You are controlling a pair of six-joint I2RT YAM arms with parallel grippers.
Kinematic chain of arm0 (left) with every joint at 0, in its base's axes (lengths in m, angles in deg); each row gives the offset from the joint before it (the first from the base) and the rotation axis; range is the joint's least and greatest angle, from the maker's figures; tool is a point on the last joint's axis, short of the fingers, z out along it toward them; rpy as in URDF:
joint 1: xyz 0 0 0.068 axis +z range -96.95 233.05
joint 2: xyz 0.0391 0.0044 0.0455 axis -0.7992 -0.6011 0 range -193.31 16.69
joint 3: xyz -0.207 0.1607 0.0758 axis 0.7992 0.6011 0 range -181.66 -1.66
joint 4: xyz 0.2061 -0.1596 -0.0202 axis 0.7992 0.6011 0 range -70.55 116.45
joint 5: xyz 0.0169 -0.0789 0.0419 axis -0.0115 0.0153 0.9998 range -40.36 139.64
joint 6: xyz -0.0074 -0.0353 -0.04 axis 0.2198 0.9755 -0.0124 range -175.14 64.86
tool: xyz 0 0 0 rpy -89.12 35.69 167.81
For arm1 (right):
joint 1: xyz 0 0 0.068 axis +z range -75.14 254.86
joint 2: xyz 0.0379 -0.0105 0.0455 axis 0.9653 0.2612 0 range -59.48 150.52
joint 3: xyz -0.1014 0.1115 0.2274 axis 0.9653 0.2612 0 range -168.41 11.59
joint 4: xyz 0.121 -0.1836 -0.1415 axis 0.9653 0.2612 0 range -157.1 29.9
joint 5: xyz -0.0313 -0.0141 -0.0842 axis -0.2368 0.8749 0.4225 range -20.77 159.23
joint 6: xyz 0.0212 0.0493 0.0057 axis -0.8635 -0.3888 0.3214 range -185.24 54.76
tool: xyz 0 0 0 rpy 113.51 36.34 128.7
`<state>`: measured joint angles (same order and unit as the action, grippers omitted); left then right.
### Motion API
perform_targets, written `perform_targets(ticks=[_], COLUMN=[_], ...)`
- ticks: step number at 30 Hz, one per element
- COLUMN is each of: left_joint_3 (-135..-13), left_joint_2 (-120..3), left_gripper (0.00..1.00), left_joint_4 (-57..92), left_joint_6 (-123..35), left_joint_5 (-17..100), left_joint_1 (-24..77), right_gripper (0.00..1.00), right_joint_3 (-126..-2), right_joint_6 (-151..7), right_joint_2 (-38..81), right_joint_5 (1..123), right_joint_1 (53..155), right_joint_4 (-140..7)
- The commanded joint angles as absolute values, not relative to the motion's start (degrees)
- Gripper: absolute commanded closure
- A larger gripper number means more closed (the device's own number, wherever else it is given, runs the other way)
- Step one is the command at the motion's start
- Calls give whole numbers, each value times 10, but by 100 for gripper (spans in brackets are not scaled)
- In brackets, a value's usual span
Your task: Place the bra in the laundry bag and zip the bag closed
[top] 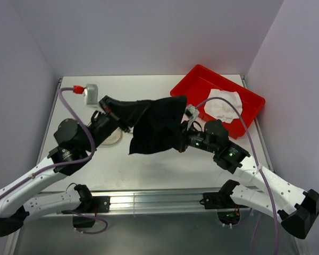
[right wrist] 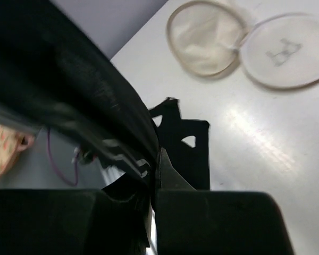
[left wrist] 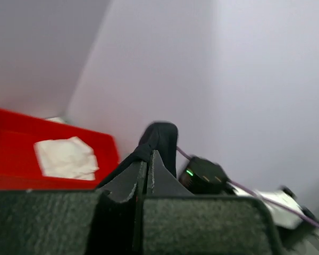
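Note:
A white crumpled cloth lies in the red tray [top: 189, 87]; it also shows in the left wrist view [left wrist: 66, 158]. The laundry bag [right wrist: 207, 37] lies open on the table, its round mesh lid [right wrist: 287, 50] flat beside it; in the top view only its rim [top: 116, 139] shows behind my left arm. The black bra [top: 158, 127] hangs stretched between both grippers above the table. My left gripper [top: 128, 126] [left wrist: 147, 159] is shut on its left edge. My right gripper [top: 182, 141] [right wrist: 157, 159] is shut on its right edge.
The red tray stands at the back right corner of the white table [top: 149, 170]. Grey walls enclose the table on three sides. A metal rail [top: 154, 201] runs along the near edge between the arm bases.

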<state>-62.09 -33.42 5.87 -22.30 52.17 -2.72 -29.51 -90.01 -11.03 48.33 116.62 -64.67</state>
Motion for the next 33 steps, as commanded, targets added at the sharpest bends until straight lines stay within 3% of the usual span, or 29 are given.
perform_targets(ticks=[1, 3, 4, 8, 9, 12, 15, 26, 33], left_joint_3=[-721, -760, -798, -793, -785, -713, -687, -548, -476], left_joint_2=[-395, -444, -461, -498, -497, -463, -421, -317, -288], left_gripper=[100, 99, 84, 51, 38, 24, 17, 16, 7], left_joint_4=[88, 175, 215, 302, 313, 304, 303, 231, 156], left_joint_6=[-262, -261, -255, -209, -202, -179, -167, -143, -144], left_joint_5=[685, 770, 773, 724, 695, 641, 620, 418, 353], left_joint_1=[-28, -15, -6, 72, 85, 114, 117, 117, 117], right_gripper=[100, 100, 100, 100, 100, 100, 100, 100, 100], right_joint_3=[-278, -277, -276, -289, -293, -309, -324, -383, -391], right_joint_6=[-883, -872, -870, -869, -869, -866, -855, -797, -792], right_joint_2=[-141, -155, -172, -204, -207, -213, -211, -176, -170], right_joint_5=[426, 437, 439, 436, 438, 444, 463, 459, 430], right_joint_1=[1189, 1198, 1199, 1200, 1201, 1201, 1201, 1201, 1202], right_joint_4=[-659, -634, -628, -602, -599, -588, -583, -565, -569])
